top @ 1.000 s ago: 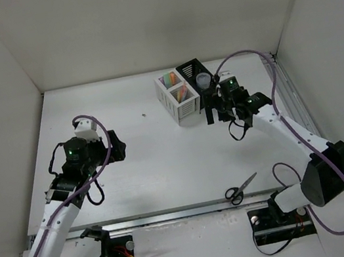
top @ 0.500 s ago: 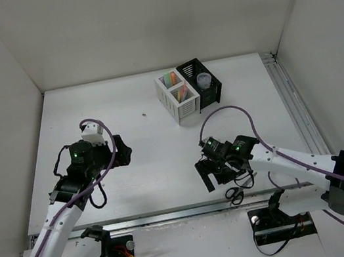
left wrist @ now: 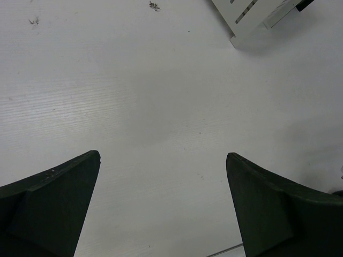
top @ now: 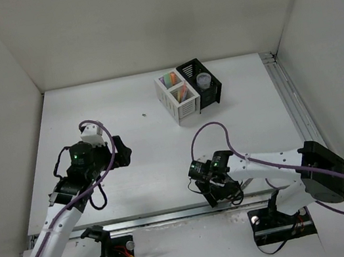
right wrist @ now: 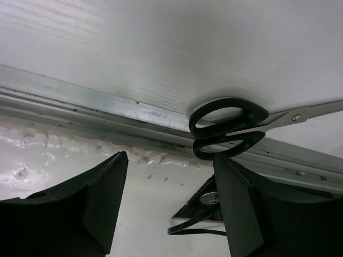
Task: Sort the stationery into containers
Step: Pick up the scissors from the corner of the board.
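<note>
Black-handled scissors (right wrist: 228,127) lie at the bench's (top: 158,164) near edge, handle loops over the metal rail (right wrist: 80,99), blades pointing right in the right wrist view. The right pincer (right wrist: 169,156) hangs open just before the loops, gripping nothing; the left pincer (left wrist: 163,203) gapes wide. The white holder (top: 188,107) carries coloured markers (top: 177,91), the joined black holder (top: 213,94) a round jar (top: 204,81).

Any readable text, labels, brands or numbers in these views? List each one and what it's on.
No legible text in any view.
scissors: no marking visible on the black handles or the blade.
white holder, black holder: plain slats, no label visible.
jar: too small to tell any print.
specks: smudges, not letters.
</note>
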Controlling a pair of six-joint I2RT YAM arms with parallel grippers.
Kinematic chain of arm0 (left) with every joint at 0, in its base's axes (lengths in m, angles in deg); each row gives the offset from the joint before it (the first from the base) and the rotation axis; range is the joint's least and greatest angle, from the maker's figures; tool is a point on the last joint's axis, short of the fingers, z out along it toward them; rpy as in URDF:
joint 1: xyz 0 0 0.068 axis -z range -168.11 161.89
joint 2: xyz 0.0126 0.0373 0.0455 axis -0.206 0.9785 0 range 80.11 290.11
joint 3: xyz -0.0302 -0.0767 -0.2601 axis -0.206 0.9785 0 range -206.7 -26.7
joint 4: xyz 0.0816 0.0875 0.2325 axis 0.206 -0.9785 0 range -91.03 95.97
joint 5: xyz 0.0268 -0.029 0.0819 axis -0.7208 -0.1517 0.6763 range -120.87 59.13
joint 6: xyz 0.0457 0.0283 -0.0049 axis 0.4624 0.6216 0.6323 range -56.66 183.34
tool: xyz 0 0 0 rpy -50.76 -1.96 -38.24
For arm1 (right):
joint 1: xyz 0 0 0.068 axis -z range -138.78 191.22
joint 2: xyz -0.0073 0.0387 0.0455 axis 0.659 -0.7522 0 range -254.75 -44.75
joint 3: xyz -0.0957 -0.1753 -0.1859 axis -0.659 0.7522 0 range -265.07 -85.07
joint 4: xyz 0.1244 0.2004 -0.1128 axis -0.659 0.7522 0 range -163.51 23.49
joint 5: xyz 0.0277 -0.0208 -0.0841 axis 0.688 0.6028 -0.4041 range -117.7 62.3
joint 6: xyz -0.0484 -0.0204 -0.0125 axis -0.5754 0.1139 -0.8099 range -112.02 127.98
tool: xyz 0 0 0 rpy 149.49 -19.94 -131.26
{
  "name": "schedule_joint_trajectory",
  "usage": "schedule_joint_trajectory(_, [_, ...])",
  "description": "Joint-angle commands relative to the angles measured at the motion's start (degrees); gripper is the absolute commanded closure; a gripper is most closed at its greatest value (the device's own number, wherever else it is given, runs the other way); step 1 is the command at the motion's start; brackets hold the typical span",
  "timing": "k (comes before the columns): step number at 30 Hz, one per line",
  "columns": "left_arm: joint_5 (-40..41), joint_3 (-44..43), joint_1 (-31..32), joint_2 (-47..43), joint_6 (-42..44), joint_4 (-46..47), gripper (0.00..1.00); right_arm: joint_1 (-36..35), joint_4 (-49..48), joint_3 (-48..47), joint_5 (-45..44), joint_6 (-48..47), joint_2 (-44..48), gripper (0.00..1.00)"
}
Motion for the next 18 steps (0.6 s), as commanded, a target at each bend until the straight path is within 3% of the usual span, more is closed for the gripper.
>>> schedule_joint_trajectory(1, [1.1,-1.9,0.8,-0.5,-0.5,1.7,0.0,-0.4,1.2,-0.2,-5.5,0.8,-2.1,0.38])
schedule_joint_trajectory(5, [1.8,-2.1,0.8,-0.8,-0.4,1.3,0.01,-0.3,-0.7,-0.6,-6.4,-1.4,-6.7,0.4])
schedule_joint_trajectory(6, [1.9,-2.0,1.3,-0.8,-0.5,1.2,0.01,-0.5,-1.3,-0.7,-6.8,-1.5,-7.3,0.46])
schedule_joint_trajectory(11, [3.3,-2.6,1.3,-0.8,-0.4,0.3,0.01,-0.2,-2.6,-1.0,-7.0,-1.9,-10.9,0.58])
schedule_joint_trajectory(17, [4.3,-3.0,1.3,0.1,-0.5,0.5,0.01,-0.3,-3.0,-0.8,-9.0,-0.1,-10.2,0.84])
schedule_joint_trajectory(18, [4.5,-2.9,1.3,0.3,-0.5,0.5,0.01,-0.3,-3.0,-0.8,-10.0,-0.1,-10.2,0.98])
